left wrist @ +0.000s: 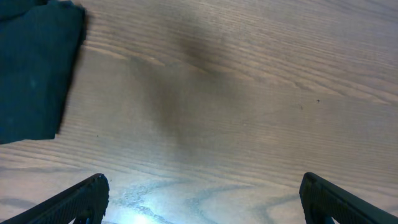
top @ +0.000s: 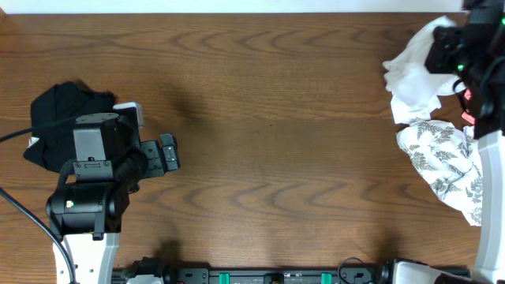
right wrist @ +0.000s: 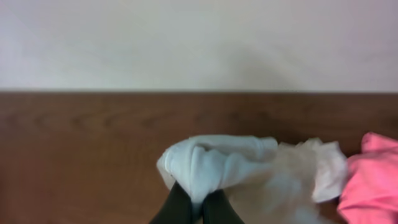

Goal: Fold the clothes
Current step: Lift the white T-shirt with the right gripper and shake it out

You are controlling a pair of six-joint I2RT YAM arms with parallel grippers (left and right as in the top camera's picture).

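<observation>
The right end effector is pinched shut on a raised fold of the white T-shirt, which hangs crumpled from it. Just beside the T-shirt there is a pink garment, and the leaf-patterned white garment touches its near edge. Well apart from the T-shirt, the left end effector stands wide above the wood, near the black garment.

Overhead looks straight down at the table; the left wrist view sits close over its wood, and the right one looks across to its far edge
</observation>
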